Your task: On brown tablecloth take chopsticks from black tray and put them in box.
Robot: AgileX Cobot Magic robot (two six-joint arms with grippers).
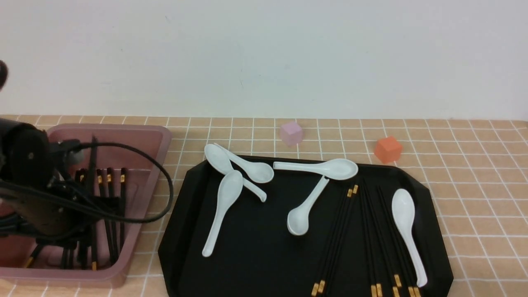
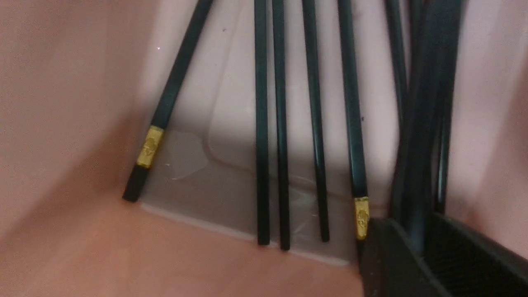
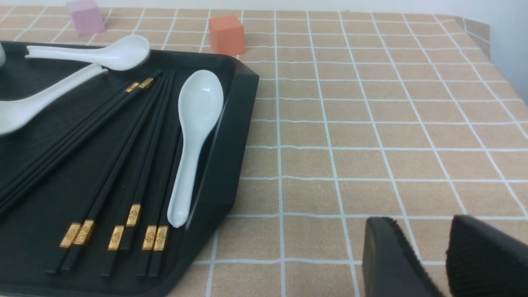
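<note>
White wall; table under brown tablecloth (image 1: 474, 185). Chopstick transfer partway through.
Box (image 1: 163, 136), far left: several chopsticks (image 2: 262, 123) lie on its floor. Left pincer (image 2: 420, 231) is down inside it with sticks between its jaws; gripped or let go, cannot tell. Black tray (image 1: 255, 247), centre: about eight remaining chopsticks (image 3: 136, 156) fanned at its right end among white spoons (image 1: 404, 214), which look set to stay. Right pincer (image 3: 425, 225) hangs slightly parted and empty, just right of the tray.
</note>
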